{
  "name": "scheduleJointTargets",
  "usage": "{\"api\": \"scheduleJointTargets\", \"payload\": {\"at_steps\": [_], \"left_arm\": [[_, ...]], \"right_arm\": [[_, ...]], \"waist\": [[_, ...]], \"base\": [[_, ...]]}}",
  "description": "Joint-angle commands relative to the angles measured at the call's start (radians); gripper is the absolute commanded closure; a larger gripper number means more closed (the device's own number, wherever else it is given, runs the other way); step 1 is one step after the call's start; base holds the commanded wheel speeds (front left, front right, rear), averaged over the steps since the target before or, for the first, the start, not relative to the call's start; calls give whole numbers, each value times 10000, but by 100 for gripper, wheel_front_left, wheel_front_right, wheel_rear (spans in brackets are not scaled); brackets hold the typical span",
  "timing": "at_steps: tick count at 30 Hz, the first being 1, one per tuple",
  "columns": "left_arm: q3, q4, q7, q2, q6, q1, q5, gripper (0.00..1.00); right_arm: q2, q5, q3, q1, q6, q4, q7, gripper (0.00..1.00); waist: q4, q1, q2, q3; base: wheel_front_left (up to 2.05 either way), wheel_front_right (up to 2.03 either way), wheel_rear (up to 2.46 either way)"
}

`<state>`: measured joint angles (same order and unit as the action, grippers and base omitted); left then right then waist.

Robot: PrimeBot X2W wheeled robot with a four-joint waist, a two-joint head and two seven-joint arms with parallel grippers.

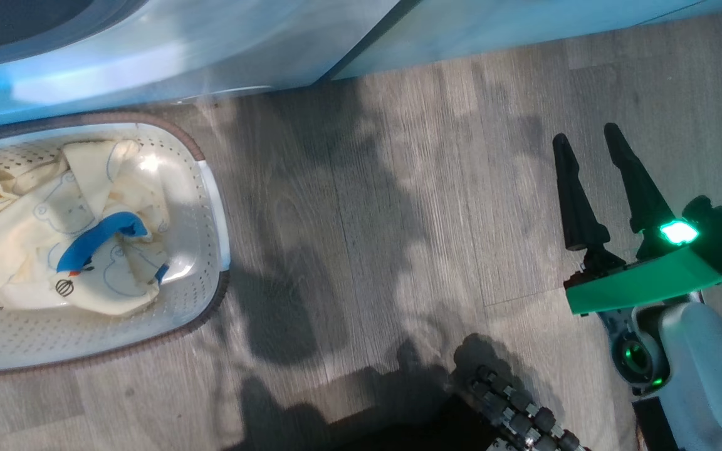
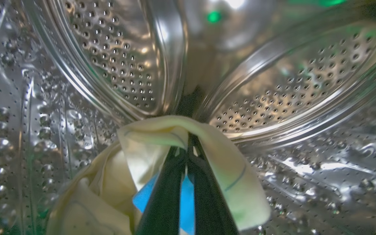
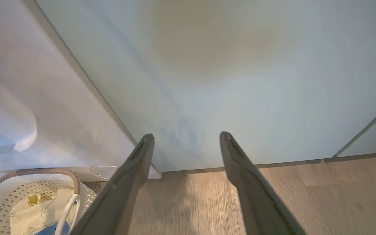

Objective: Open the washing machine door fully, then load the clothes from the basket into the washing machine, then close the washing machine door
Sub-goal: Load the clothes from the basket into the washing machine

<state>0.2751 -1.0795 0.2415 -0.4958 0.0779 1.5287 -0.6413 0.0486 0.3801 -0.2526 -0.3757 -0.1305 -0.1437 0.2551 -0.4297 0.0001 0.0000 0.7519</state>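
Observation:
In the left wrist view my left gripper (image 2: 187, 148) is deep inside the washing machine's perforated steel drum (image 2: 116, 62), shut on a pale yellow garment with a blue patch (image 2: 148, 153) that drapes over both fingers. The white basket with its brown rim (image 1: 215, 207) sits on the floor before the washing machine (image 1: 167, 56), holding more pale yellow clothes with blue trim (image 1: 60, 232). My right gripper (image 1: 588, 138) hovers open over the floor at the right, nothing between its fingers. The basket (image 3: 28, 199) also shows at the lower left of the right wrist view. The door is out of view.
Pale green cabinets (image 1: 524, 22) stand to the right of the washer, and the cabinet front (image 3: 224, 71) faces my right gripper (image 3: 184, 137). Grey wood-look floor (image 1: 367, 219) lies between basket and right arm. A dark ribbed part of my base (image 1: 517, 407) shows at the bottom.

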Motion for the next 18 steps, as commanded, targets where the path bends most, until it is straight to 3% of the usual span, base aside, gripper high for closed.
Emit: {"api": "scheduleJointTargets", "payload": {"at_steps": [1, 2, 3, 5, 18], "left_arm": [[42, -31, 111, -400, 60, 341, 160, 100], [79, -207, 115, -395, 61, 358, 189, 100], [102, -410, 98, -381, 41, 370, 197, 78], [233, -747, 18, -351, 67, 391, 278, 0], [1084, -1733, -596, 152, 416, -191, 556, 0]], "right_arm": [[17, 94, -129, 136, -2, 250, 67, 0], [17, 97, -132, 137, -2, 247, 67, 0], [17, 96, -130, 142, -2, 242, 67, 0], [17, 94, -131, 155, -2, 223, 67, 0], [17, 56, -83, 299, -2, 5, 67, 0]], "waist": [[-31, -1, 0, 32], [-36, -1, 0, 35], [-36, -1, 0, 34], [-34, -1, 0, 17], [172, -1, 0, -784]], "base": [[0, 0, 0], [0, 0, 0], [0, 0, 0], [0, 0, 0], [0, 0, 0]]}}
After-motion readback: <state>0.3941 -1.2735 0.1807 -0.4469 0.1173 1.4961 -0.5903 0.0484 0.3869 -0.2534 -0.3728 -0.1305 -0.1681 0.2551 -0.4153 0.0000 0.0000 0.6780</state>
